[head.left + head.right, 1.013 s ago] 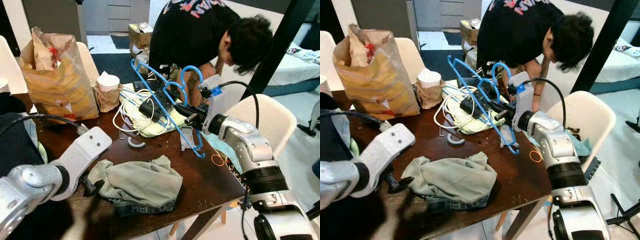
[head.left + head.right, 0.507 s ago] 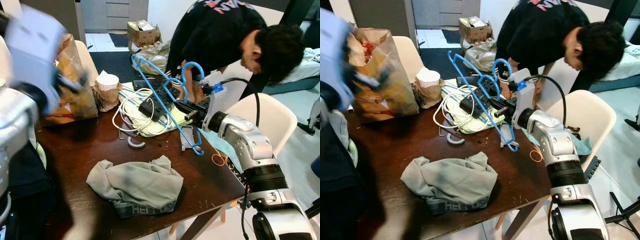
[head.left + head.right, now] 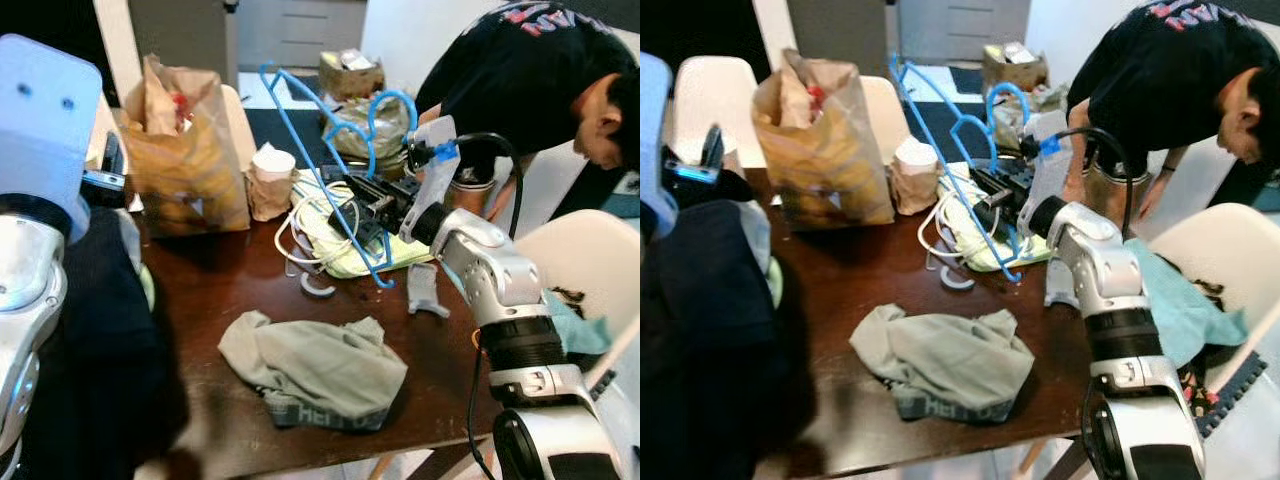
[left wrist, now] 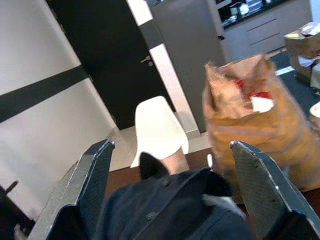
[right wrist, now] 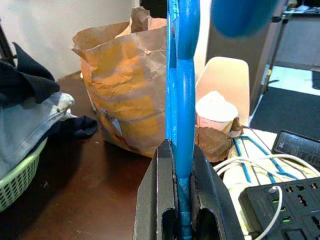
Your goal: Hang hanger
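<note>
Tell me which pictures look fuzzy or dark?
Right eye view: soft all over, the left arm a blur, dark clothes nearly black. Left wrist view: the bag is smeared. Right wrist view: the hanger is sharp by the fingers, blurred at top.

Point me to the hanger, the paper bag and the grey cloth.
hanger (image 3: 318,160), left eye view, on its long blue bar.
paper bag (image 3: 190,170), left eye view, on its front face.
grey cloth (image 3: 945,360), right eye view, on the middle of the heap.
</note>
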Available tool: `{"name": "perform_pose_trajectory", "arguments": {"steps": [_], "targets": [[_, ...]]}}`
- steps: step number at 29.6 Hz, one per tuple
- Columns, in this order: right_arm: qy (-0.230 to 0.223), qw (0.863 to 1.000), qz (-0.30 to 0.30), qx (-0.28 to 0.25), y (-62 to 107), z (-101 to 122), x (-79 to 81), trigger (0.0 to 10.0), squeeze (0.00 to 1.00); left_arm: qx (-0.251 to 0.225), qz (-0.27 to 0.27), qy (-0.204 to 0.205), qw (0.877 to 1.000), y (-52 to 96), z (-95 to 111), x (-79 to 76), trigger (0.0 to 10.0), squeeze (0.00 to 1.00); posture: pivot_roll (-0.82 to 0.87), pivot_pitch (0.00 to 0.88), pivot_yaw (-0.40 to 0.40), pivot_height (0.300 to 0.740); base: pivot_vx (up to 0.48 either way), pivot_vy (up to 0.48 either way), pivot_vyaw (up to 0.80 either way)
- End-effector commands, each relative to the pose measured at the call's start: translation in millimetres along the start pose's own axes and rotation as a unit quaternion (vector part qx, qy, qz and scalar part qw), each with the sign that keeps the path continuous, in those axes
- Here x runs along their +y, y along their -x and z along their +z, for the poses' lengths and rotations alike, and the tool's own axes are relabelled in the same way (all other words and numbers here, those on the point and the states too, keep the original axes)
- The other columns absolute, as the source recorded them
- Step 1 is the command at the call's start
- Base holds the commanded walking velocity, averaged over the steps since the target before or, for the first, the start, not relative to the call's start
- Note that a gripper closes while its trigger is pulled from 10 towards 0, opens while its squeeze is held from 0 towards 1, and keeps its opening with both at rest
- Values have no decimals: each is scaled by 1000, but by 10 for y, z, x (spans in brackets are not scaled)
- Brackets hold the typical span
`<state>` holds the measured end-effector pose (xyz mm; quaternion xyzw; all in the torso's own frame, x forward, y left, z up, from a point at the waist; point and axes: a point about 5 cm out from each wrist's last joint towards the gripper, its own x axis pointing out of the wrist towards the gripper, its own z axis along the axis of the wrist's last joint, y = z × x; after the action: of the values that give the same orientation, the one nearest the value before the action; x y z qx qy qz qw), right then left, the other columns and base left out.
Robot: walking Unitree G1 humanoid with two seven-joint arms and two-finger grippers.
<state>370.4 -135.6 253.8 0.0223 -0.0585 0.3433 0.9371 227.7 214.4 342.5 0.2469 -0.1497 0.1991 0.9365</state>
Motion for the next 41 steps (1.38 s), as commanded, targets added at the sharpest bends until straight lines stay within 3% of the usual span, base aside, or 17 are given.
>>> {"name": "perform_pose_trajectory", "arguments": {"steps": [1,3,8,22,27,33,36,41], "targets": [[-4,1000,-7,-12,1,46,-31,10000,0,14,12,11,1000,-29,-59,26,10000,0,109,0,-94,740,-251,311,0],[-3,1000,-9,-12,3,48,-38,10000,0,19,9,39,999,-73,-112,-3,10000,0,105,0,-94,740,-249,315,0],[2,1000,-12,-10,7,47,-46,10000,0,26,1,64,998,-158,-184,-57,10000,0,91,0,-91,740,-247,319,0],[3,1000,-12,-12,11,55,-25,10000,0,24,10,61,998,-303,-229,14,10000,0,79,0,-81,740,-141,317,0],[0,1000,-11,-15,10,54,-6,10000,0,15,2,64,998,-356,-232,-36,10000,0,75,0,-77,740,0,0,0],[4,1000,-12,-22,23,65,18,10000,0,22,-22,95,995,-352,-262,-123,10000,0,70,0,-66,740,0,-279,0],[20,999,-11,-22,38,60,33,10000,0,24,-24,98,995,-361,-266,-134,10000,0,71,0,-65,740,0,-419,685],[8,1000,-10,-24,36,53,55,10000,0,17,-23,102,994,-372,-257,-154,10000,0,70,0,-63,740,48,-243,633]]}}
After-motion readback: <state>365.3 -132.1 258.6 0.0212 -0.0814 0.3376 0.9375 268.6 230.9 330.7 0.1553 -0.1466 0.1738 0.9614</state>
